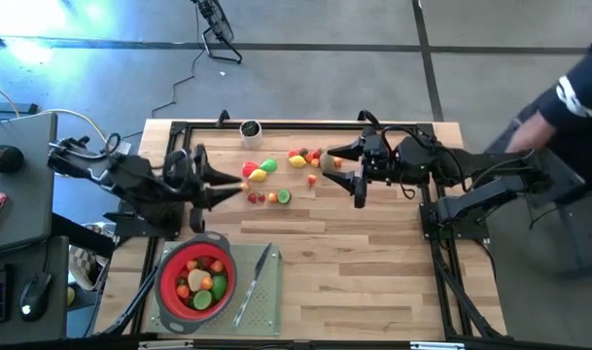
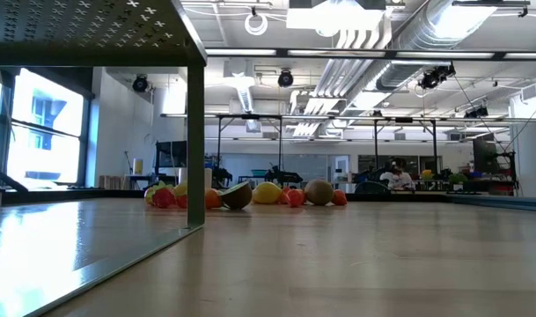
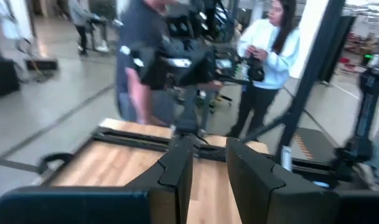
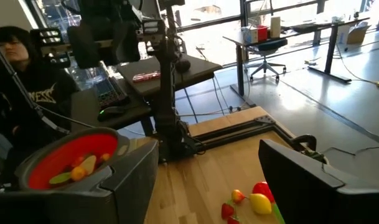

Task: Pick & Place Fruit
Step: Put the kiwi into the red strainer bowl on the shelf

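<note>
Here the left gripper (image 1: pixel 239 187) hovers above the wooden table (image 1: pixel 373 272) with its two dark fingers (image 3: pixel 177 168) drawn near each other, a slim gap left between them and nothing in it; its tip sits well above the loose fruit (image 1: pixel 276 180), small glossy toy pieces in red, yellow, orange and green scattered across the far middle of the planks. The right gripper (image 1: pixel 346 175) has its jaws spread wide and empty, one blocky finger (image 4: pixel 124 180) to each side of the wrist view, with a yellow lemon shape and red pieces lying on the boards between them. Both arms reach in high from opposite sides, stretched nearly level toward each other over the fruit (each one dark and angular). More fruit fills the red strainer (image 1: pixel 169 282), a round bowl shape with a grey rim, resting on a pale mat (image 1: pixel 266 306) near the front left, beside a slim grey knife (image 1: pixel 254 282). From table height, the fruit shows as a row of rounded shapes far across the smooth wood grain.
</note>
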Motion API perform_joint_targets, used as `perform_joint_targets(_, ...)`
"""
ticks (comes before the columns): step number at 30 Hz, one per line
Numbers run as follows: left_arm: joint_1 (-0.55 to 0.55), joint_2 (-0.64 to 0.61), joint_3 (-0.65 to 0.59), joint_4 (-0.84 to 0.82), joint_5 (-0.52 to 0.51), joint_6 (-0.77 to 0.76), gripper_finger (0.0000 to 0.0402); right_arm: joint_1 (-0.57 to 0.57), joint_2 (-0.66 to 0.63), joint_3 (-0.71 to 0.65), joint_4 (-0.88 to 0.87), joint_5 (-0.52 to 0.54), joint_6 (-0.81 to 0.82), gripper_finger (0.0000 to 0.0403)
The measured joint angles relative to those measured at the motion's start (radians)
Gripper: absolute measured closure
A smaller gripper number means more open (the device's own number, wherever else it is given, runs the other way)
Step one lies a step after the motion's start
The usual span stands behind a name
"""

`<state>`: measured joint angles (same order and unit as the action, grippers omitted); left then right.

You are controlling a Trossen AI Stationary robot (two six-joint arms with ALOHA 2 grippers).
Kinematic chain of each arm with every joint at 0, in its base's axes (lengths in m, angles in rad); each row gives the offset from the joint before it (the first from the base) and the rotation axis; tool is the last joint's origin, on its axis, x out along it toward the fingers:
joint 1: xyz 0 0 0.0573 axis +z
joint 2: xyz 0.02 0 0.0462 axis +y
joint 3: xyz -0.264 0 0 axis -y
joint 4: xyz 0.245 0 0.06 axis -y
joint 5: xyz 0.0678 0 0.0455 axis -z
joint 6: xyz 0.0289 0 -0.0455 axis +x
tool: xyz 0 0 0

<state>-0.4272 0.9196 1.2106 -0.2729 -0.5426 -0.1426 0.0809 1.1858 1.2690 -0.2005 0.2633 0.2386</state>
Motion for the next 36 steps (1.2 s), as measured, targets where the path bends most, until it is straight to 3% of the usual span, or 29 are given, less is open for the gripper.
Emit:
perform_joint_targets(15,0.076,-0.141,0.0,-0.158,0.002,0.034,0.0309,-0.118,0.001,0.0,0.003,0.0,0.0,0.0133)
perform_joint_targets(21,0.076,-0.153,0.0,-0.194,0.002,0.034,0.0309,-0.187,0.062,0.001,-0.001,0.0,0.001,0.0133)
perform_joint_targets(29,0.074,-0.171,0.0,-0.263,0.002,0.017,0.0309,-0.302,0.18,0.0,-0.125,0.0,0.24,0.0133)
perform_joint_targets(36,0.074,-0.175,0.0,-0.268,0.002,-0.019,0.0309,-0.383,0.292,0.0,-0.239,-0.001,0.318,0.0133)
